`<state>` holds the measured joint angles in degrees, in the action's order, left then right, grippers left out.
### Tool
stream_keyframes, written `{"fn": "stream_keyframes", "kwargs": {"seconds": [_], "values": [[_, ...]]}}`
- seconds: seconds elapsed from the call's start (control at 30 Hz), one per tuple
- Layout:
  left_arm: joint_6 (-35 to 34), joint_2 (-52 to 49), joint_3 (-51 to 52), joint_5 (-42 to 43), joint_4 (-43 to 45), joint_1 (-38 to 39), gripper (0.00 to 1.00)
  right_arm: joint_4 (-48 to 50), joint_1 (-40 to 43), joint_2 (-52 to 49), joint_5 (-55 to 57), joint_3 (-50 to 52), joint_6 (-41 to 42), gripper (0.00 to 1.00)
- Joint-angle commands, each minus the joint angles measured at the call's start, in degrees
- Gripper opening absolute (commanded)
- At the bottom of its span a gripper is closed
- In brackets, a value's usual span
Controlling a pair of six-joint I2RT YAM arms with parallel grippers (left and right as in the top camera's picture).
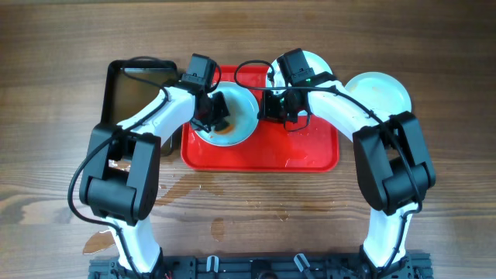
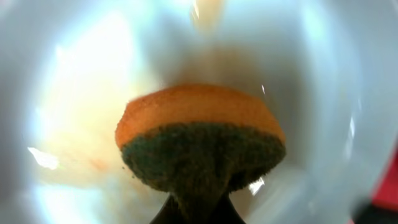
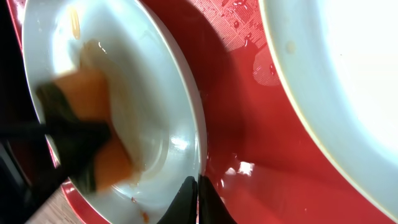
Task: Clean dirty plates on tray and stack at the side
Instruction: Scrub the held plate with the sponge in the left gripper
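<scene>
With left hand (image 1: 217,113) clamped on orange-and-green sponge (image 2: 199,140), presses it into dirty plate (image 1: 245,118) on left half of red tray (image 1: 310,153), mid-counter toward far edge. With right hand (image 3: 196,198), pinches that plate's right rim. Shows second plate (image 1: 324,68) at tray's far edge, third plate (image 1: 381,93) off tray toward counter's far right corner, black pan (image 1: 128,93) just beside tray's left side.

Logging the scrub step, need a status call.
Left fingers shut on sponge, in plate on tray. Right fingers shut on its rim. Second plate at tray's far edge, third plate on table beside. Nothing blocking.
</scene>
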<state>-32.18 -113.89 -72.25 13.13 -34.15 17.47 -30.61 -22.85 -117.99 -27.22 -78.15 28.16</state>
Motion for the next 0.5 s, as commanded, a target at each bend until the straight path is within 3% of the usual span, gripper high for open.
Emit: {"fn": "stream_keyframes", "kwargs": {"seconds": [0.0,0.13,0.27,0.33,0.4,0.47], "values": [[0.5,-3.5,2.8,15.2,-0.9,-1.4,0.04,0.2,-0.4,-0.9,-2.1,-0.4,-1.2,0.04],[1.9,-3.5,2.8,12.1,5.3,-4.4,0.04,0.2,-0.4,-0.9,-2.1,-0.4,-1.2,0.04],[1.9,-3.5,2.8,-4.5,14.4,-5.3,0.04,0.3,-0.4,-0.9,-2.3,-0.4,-1.2,0.04],[0.7,-3.5,2.8,-9.3,14.2,-5.3,0.04,0.3,-0.4,-0.9,-2.3,-0.4,-1.2,0.04],[-1.7,-3.5,2.8,-8.7,10.9,-5.3,0.04,0.3,-0.4,-0.9,-2.3,-0.4,-1.2,0.04],[-1.7,-3.5,2.8,-3.0,5.3,-4.9,0.04,0.3,-0.4,-0.9,-2.3,-0.4,-1.2,0.04]]}}
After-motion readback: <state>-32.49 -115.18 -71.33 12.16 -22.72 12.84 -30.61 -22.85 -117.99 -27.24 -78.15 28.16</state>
